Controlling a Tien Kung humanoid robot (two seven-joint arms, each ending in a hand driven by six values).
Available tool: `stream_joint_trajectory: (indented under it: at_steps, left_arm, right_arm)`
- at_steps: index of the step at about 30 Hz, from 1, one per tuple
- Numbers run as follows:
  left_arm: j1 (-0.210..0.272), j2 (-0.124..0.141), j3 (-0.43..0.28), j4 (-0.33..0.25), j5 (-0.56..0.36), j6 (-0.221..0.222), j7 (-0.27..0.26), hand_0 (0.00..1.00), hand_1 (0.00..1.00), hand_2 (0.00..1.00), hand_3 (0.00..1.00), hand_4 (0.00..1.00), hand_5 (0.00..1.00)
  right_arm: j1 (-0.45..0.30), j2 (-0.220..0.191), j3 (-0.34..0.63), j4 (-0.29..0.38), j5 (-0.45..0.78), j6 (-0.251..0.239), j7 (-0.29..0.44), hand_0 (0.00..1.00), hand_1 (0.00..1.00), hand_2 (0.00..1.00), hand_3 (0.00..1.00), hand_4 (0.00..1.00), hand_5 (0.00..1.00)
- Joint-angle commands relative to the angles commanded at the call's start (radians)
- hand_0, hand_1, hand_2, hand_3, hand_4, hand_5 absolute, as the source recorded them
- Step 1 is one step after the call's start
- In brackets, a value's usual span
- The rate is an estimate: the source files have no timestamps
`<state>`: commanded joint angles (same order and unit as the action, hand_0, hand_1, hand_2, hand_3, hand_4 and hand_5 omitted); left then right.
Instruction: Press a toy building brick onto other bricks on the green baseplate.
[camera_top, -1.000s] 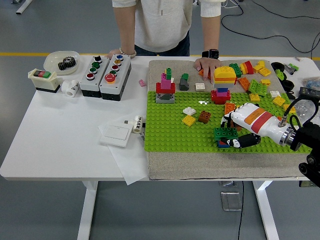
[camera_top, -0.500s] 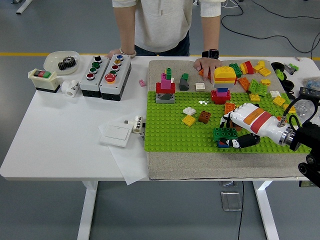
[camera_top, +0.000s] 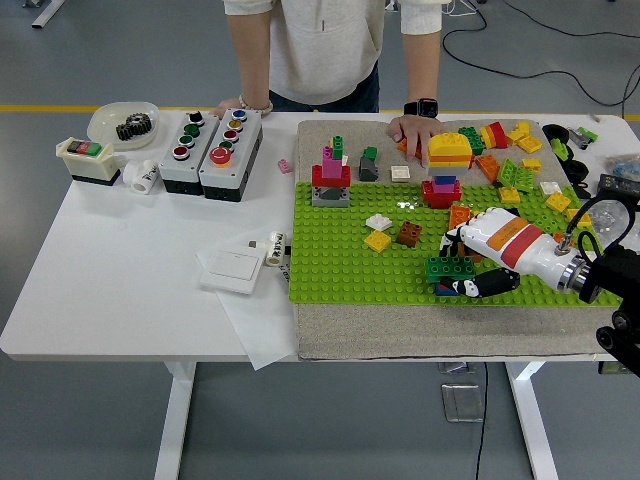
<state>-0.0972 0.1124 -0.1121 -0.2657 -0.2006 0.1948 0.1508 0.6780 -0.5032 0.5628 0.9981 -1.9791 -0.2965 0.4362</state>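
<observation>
White table (camera_top: 120, 300) with a grey mat and a big green baseplate (camera_top: 340, 265) on it, so I'll place everything off that plate. Right hand (camera_top: 478, 262) comes in from the plate's right side and sits at its near right part, fingers curled onto a dark green brick (camera_top: 451, 266) that's stacked on some blue and red bricks (camera_top: 446, 288). Near the plate's far edge stands a little pink and red tower (camera_top: 331, 178). Loose bricks (camera_top: 505, 150) are piled past its far right corner, and a person's hand (camera_top: 412, 128) rests past the middle of its far edge. Left of the plate there are two button boxes (camera_top: 211, 141).
</observation>
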Motion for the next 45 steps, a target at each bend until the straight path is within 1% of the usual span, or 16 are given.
stream_joint_trajectory:
  at_steps: [16,22,23,34,35,45]
  left_arm:
    - [0.001,-0.001,-0.005,0.0,0.005,0.001,0.001,0.541,0.627,0.787,0.801,0.848,0.819]
    - [0.0,0.0,-0.002,0.0,0.002,0.0,0.0,0.54,0.624,0.787,0.8,0.848,0.819]
    - [-0.001,0.0,-0.001,0.0,0.001,-0.001,-0.001,0.539,0.626,0.787,0.801,0.848,0.82]
    - [-0.003,0.001,0.002,0.001,-0.001,-0.001,-0.002,0.539,0.624,0.787,0.8,0.848,0.82]
    - [-0.003,0.001,0.002,0.001,-0.002,-0.001,-0.002,0.534,0.624,0.784,0.8,0.848,0.82]
    - [-0.004,0.001,0.002,0.001,-0.002,-0.001,-0.003,0.534,0.624,0.786,0.8,0.849,0.82]
  right_arm:
    - [-0.002,-0.002,0.003,0.005,0.002,0.005,0.002,0.405,0.432,0.508,0.55,0.737,0.342]
    - [-0.001,-0.004,0.005,0.006,0.002,0.005,0.003,0.406,0.44,0.52,0.56,0.748,0.346]
    - [0.0,-0.004,0.005,0.006,0.002,0.006,0.003,0.407,0.448,0.537,0.57,0.763,0.358]
    - [0.0,-0.005,0.009,0.006,0.001,0.014,-0.001,0.407,0.458,0.543,0.576,0.767,0.36]
    - [0.0,-0.005,0.009,0.006,0.0,0.015,-0.001,0.414,0.471,0.573,0.597,0.787,0.374]
    - [0.0,-0.007,0.011,0.009,0.0,0.016,0.001,0.414,0.477,0.577,0.594,0.789,0.372]
